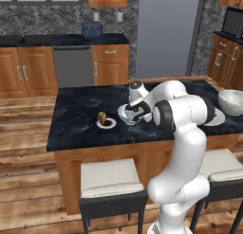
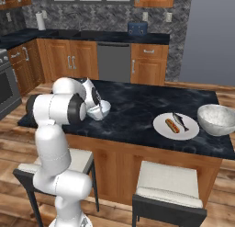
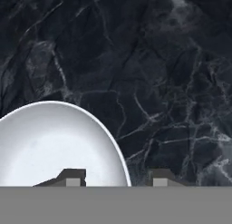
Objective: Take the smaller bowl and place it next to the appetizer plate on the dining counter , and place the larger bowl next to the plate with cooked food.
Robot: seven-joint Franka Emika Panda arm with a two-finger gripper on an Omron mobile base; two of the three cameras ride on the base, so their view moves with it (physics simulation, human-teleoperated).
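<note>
Left base view showed the smaller bowl (image 1: 127,115) sitting on the dining counter (image 1: 76,119), just beside the appetizer plate (image 1: 106,122) with its small brown food piece. The pincer (image 1: 136,113) was down at the bowl's rim on the side away from that plate. In the hand view the two fingertips (image 3: 72,177) stood apart with the bowl's rim between them, one tip over the white inside of the smaller bowl (image 3: 50,141) and the other over the dark marbled counter (image 3: 172,82). Neither tip looked pressed against the rim, so I judged the pincer as parted and letting go rather than clenched, though contact at the rim was too fine to rule out.

By that reading, the first half of the task looked all but done: the white bowl was resting where it belonged, next to the saucer.

In the right base view the larger bowl (image 2: 216,119) stood at the far end of the counter, just beside the plate with cooked food (image 2: 176,126), near its rim. Whether that placement already counted I could not tell; it appeared untouched by the arm. What seemed left was to lift clear of the small bowl and attend to the marbled one.
</note>
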